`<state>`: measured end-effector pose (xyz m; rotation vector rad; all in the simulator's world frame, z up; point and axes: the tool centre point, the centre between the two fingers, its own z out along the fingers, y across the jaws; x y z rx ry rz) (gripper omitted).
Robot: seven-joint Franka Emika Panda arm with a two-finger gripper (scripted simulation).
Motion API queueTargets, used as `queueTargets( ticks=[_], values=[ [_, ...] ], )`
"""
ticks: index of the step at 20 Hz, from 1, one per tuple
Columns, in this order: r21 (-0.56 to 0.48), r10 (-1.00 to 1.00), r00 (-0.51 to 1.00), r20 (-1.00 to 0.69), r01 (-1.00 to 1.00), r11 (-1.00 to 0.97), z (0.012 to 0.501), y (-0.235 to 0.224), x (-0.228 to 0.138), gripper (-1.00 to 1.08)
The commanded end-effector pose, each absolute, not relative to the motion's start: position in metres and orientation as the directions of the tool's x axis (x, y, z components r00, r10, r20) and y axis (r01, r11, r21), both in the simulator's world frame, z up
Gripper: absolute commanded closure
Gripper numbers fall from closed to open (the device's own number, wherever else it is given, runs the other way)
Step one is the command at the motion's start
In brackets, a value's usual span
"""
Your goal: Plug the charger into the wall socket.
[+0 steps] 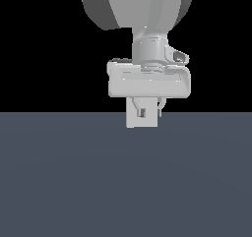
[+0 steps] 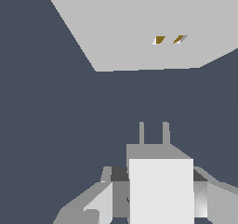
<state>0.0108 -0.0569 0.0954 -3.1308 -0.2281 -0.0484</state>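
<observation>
The charger (image 2: 160,190) sits clamped between the gripper's (image 2: 153,195) fingers (image 2: 100,202), its long axis and two grey prongs (image 2: 153,132) aimed straight at the wall socket (image 2: 135,28). The socket's two yellowish holes (image 2: 168,39) lie ahead, apart from the prongs, with only bare dark floor (image 1: 74,182) between them.

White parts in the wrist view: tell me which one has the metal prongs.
The charger, the block held between the fingers, carries two grey prongs pointing at the wall socket. The socket is a flat plate with two yellowish holes.
</observation>
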Motion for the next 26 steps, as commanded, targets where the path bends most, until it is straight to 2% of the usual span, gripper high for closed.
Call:
queueTargets(
  ticks=[1,16,26],
  values=[
    [0.0,0.164,0.986,0.031,0.164,-0.986,0.098,-0.061,0.017,1.08],
    [0.0,0.181,0.983,0.03,0.181,-0.984,0.1,-0.065,0.026,1.08],
    [0.0,0.181,0.983,0.03,0.181,-0.983,0.1,-0.059,0.055,1.08]
  ],
)
